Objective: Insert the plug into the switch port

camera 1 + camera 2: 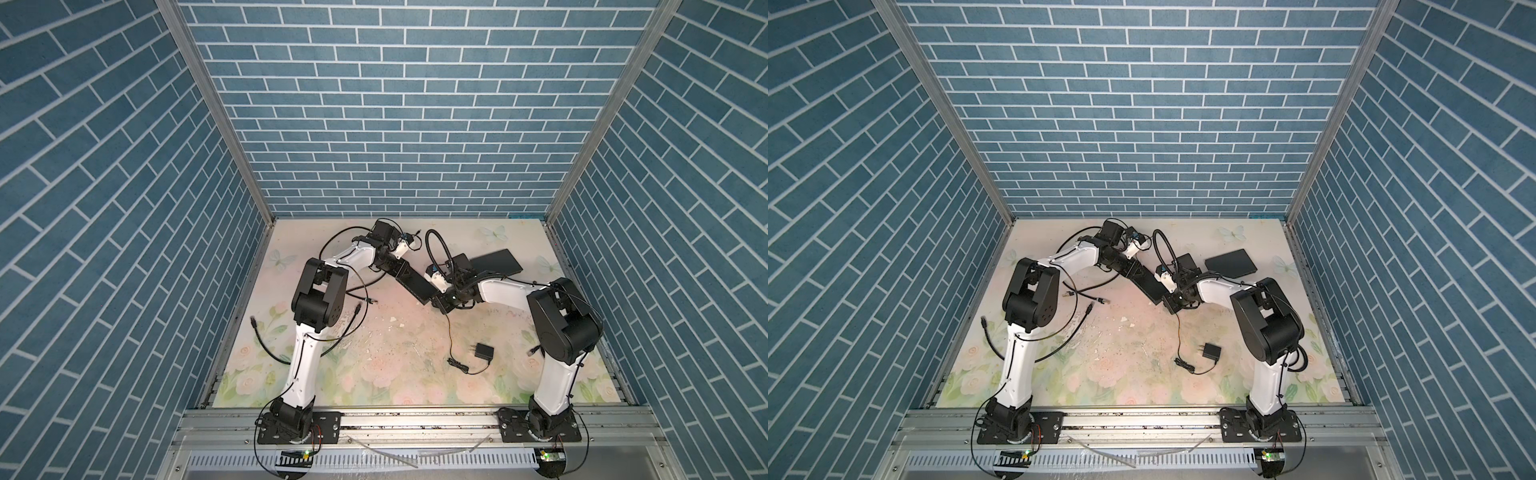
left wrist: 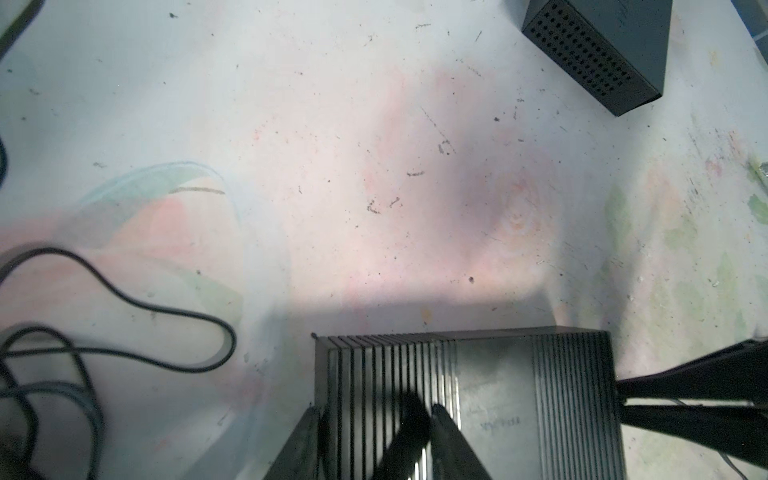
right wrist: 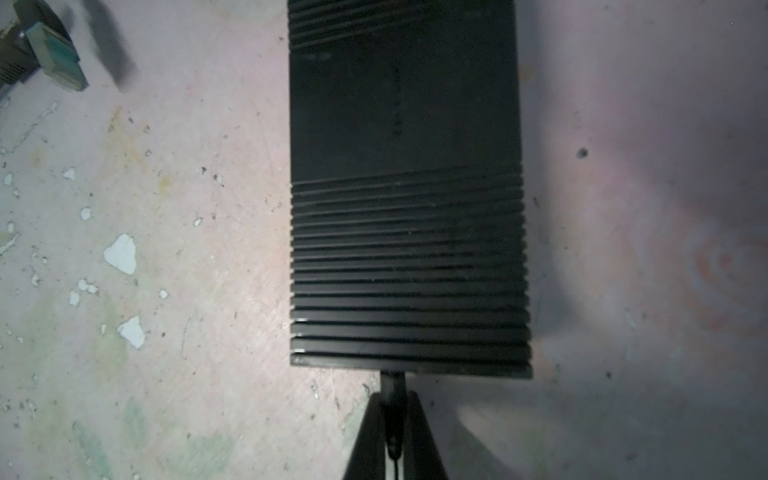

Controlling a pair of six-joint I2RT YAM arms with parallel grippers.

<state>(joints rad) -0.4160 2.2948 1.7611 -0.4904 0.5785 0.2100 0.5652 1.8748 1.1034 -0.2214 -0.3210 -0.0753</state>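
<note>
Plug (image 3: 392,380), thin black, clamped by right pincer (image 3: 393,401) at ribbed boxy switch (image 3: 407,208), left pincer (image 2: 374,411) half-open over it

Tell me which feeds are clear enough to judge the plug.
Right wrist view: dim, switch nearly black, plug soft but readable at its edge. Left wrist view: cables sharp, glare on the switch ribs. Both top views: sharp, evenly lit, too distant.
</note>
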